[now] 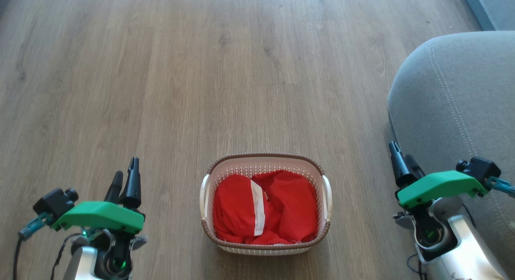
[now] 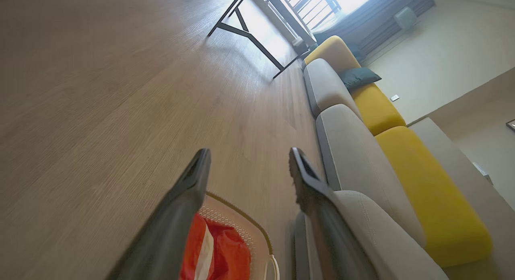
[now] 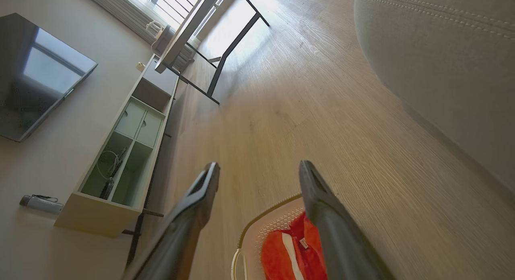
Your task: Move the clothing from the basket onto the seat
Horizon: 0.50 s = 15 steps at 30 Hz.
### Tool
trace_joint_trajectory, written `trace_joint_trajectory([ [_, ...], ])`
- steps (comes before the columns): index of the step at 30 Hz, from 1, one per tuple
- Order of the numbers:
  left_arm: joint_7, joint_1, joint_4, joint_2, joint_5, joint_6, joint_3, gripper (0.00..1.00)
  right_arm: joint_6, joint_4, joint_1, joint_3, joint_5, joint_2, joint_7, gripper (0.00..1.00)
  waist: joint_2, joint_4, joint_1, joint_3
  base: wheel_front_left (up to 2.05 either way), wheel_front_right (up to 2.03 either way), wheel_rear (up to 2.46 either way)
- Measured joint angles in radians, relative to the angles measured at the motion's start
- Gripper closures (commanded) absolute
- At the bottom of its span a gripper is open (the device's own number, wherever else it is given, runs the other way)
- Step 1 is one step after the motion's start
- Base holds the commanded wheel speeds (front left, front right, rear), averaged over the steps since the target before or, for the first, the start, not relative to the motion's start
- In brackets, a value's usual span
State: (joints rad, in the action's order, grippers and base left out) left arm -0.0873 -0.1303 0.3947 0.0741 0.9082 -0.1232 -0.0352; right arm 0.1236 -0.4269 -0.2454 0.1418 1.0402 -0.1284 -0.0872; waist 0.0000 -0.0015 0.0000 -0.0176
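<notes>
A: Is there any writing that can be read?

B: Only a small white tag point(image 3: 303, 243) among the clothing point(image 1: 289, 207), seen in the right wrist view. Its print is too small to read.

A: How many things are there?

B: One basket point(image 1: 263, 155), which stands on the floor point(image 1: 161, 71). The red clothing lies inside it and reaches from wall to wall. How many pieces it is cannot be told. One white stripe point(image 1: 258, 207) runs over it, a little left of the middle.

A: And the seat?

B: One grey seat point(image 1: 454, 107) is at the right of the basket, near it but apart from it. The left wrist view shows three grey cushions point(image 2: 358, 159) in a row, three yellow cushions point(image 2: 430, 199) beside them and one dark pillow point(image 2: 358, 77).

A: What about the grippers?

B: There are two. The left gripper point(image 1: 125, 169) is over the floor at the left of the basket. The right gripper point(image 1: 402, 151) is at the basket's right, just beside the front of the seat. Each has two dark fingers that stand wide apart, and neither holds anything.
</notes>
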Motion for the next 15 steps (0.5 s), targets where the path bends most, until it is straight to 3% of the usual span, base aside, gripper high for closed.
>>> trace_joint_trajectory([
  [15, -0.047, -0.014, -0.029, -0.001, -0.219, 0.000, 0.017, 0.00, 0.000, 0.010, 0.000, 0.015, -0.182, -0.002, -0.043, 0.00, 0.0000, 0.001, 0.0000, -0.002, 0.00, 0.00, 0.00],
])
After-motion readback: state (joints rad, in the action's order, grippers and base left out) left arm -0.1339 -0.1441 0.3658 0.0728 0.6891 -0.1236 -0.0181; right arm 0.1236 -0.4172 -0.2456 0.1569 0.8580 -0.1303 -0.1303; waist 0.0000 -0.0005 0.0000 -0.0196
